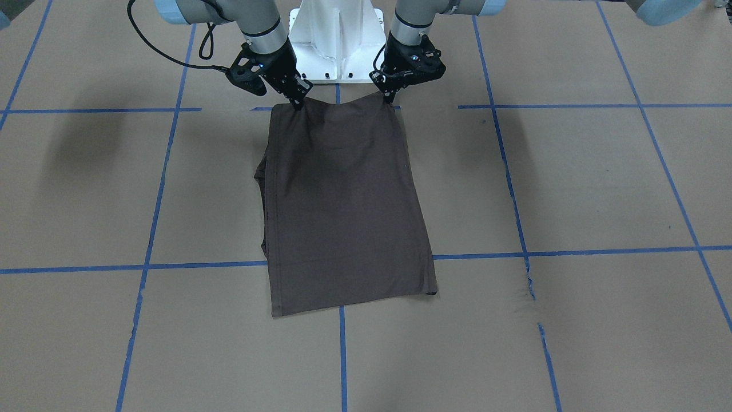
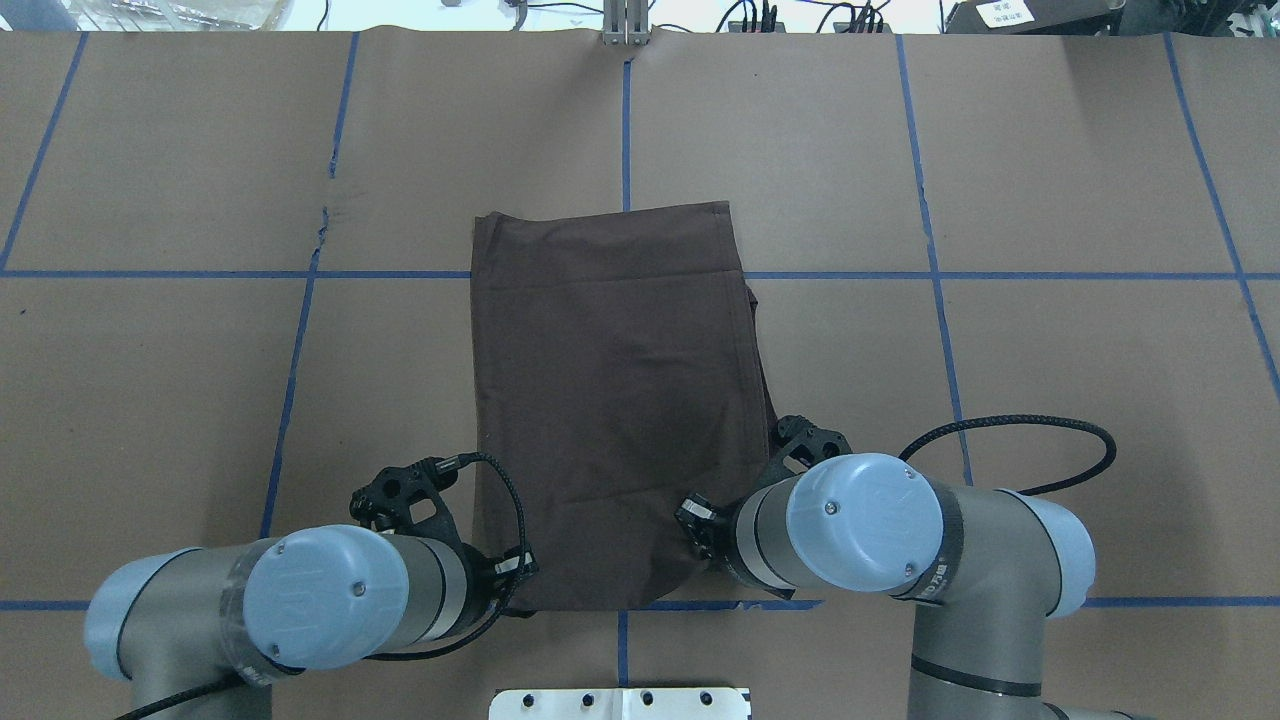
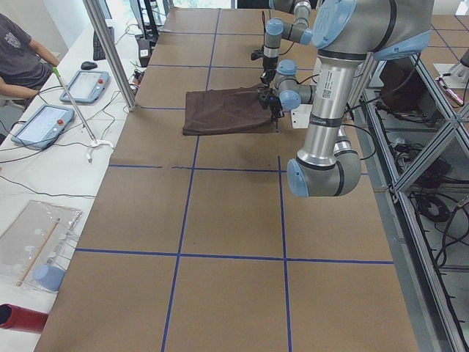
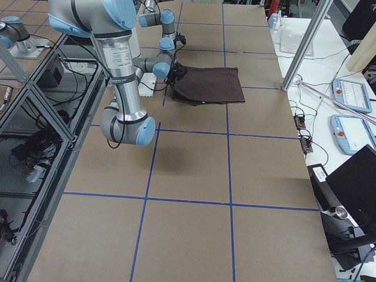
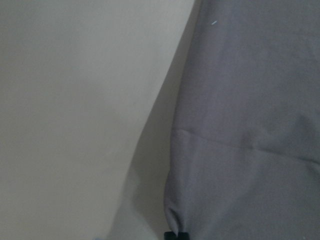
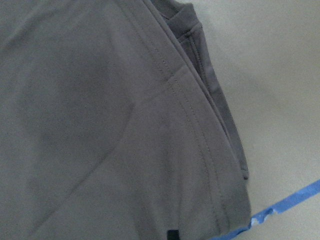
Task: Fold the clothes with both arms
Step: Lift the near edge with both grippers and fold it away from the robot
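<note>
**Fig.** Two-arm fold, mid-step. The T-shirt (image 1: 343, 200) lies on the brown paper-covered table (image 1: 572, 183), centred just in front of the white pedestal base (image 1: 337, 40). It is already folded to a long rectangle. The long axis runs near-to-far, straight out from the base and along the centre blue tape line (image 1: 343, 355), which shows beyond the far edge.

- **Far short edge:** flat on the table, past the 2nd cross tape line.
- **Near short edge:** raised at both corners into small peaks and sagging slightly between them.
- **L gripper** (image 1: 390, 97): fingers pinched closed on the near corner on the robot's left; the wrist view shows cloth bunched at the fingertip (image 5: 176, 235).
- **R gripper** (image 1: 298, 102): likewise clamped on the near corner on the robot's right, w/ double-stitched hem lines running along the cloth in its wrist view.
- **Under-layers:** they stick out along the long edge on the robot's right side (image 2: 757, 300).

Collar and logo are not seen, so neck vs. hem end can't be told. Both arms come in low from the base side.
</note>
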